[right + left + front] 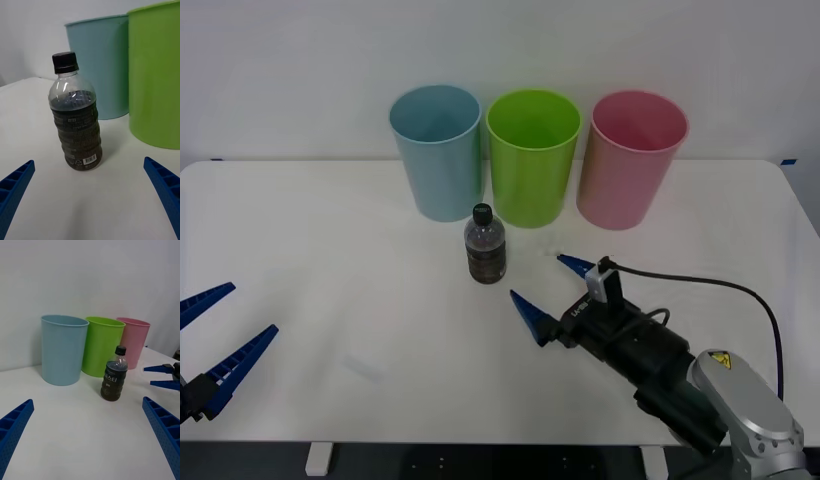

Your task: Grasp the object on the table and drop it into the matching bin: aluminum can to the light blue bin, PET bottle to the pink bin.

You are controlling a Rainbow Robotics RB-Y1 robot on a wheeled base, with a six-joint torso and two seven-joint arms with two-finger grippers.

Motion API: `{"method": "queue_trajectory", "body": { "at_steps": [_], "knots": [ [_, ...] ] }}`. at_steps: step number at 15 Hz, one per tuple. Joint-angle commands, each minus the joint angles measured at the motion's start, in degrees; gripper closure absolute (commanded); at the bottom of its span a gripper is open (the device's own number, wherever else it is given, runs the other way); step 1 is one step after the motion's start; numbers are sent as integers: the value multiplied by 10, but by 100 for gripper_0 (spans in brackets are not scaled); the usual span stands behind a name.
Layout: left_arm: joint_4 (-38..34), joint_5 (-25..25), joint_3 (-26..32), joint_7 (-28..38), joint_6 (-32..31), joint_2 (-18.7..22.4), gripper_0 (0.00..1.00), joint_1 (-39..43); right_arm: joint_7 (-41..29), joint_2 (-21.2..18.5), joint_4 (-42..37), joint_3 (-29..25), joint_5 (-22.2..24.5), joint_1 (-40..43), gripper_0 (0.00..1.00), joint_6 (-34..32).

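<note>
A small clear PET bottle point(485, 245) with a black cap and dark label stands upright on the white table point(330, 260), just in front of the gap between the light blue bin point(438, 150) and a lime green bin point(532, 157). The pink bin point(632, 158) stands at the right of that row. My right gripper point(548, 290) is open, low over the table, a short way to the bottle's right and front, pointing at it. In the right wrist view the bottle point(75, 114) stands ahead of the open fingers. My left gripper point(210, 335) is open near the table's front left edge.
The three bins stand close together in a row at the back of the table, against a plain white wall. A black cable point(720, 285) loops over the right arm. The left wrist view shows the bottle point(114, 375), the bins and the right gripper's fingers point(159, 369).
</note>
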Motion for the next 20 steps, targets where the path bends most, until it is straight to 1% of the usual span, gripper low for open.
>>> {"method": "queue_trajectory", "body": {
  "at_steps": [1,4,7,10,15,20],
  "knots": [
    [0,0,0,0,0,0,0,0,2,26,9,0,23,-8,0,11],
    [0,0,0,0,0,0,0,0,2,50,41,-1,38,-32,0,17],
    [0,0,0,0,0,0,0,0,5,77,76,-18,66,-58,0,21],
    [0,0,0,0,0,0,0,0,12,95,100,-21,81,-78,0,33],
    [0,0,0,0,0,0,0,0,22,123,163,-27,85,-128,0,46],
    [0,0,0,0,0,0,0,0,27,135,208,-25,87,-168,0,61]
  ]
}}
